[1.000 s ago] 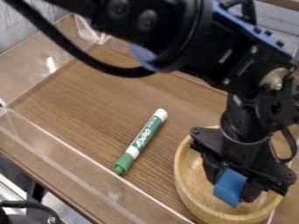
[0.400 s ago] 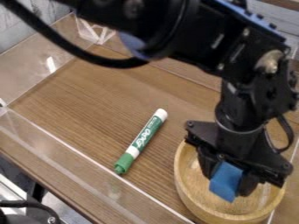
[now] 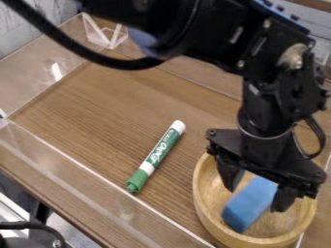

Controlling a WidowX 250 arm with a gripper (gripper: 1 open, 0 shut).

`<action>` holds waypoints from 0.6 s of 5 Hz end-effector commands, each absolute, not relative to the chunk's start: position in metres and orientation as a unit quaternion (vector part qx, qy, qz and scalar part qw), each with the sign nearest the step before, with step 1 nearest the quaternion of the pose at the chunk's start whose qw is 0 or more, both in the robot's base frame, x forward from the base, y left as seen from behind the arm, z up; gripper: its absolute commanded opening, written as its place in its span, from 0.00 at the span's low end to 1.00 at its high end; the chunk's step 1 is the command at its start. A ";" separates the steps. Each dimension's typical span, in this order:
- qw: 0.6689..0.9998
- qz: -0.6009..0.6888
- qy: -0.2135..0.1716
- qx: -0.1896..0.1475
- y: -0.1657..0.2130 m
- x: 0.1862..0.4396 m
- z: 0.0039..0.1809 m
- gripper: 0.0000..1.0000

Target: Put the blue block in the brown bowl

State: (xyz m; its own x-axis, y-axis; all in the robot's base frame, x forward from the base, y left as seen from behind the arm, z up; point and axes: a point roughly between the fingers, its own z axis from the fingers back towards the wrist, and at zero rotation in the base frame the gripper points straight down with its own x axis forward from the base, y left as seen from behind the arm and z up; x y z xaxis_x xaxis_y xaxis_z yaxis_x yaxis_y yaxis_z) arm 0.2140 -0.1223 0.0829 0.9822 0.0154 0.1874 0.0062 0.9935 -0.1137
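Observation:
The blue block lies tilted inside the brown bowl at the lower right of the camera view. Directly above it stands my black gripper, pointing down and open, its fingers spread to either side of the block's top and no longer clamping it. Whether a finger still touches the block I cannot tell. The arm covers the bowl's far rim.
A green-and-white marker pen lies diagonally on the wooden tabletop, just left of the bowl. A clear plastic wall runs along the table's near-left edge, and a clear stand sits at the back.
The jaws have spread open and let go of the blue block, which has dropped and tipped over into the bowl. The arm has barely shifted.

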 end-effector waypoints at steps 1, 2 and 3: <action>0.991 0.007 -0.115 -0.069 -0.123 0.224 0.096 1.00; 0.991 0.009 -0.112 -0.067 -0.121 0.225 0.094 1.00; 0.992 0.011 -0.109 -0.065 -0.119 0.226 0.092 1.00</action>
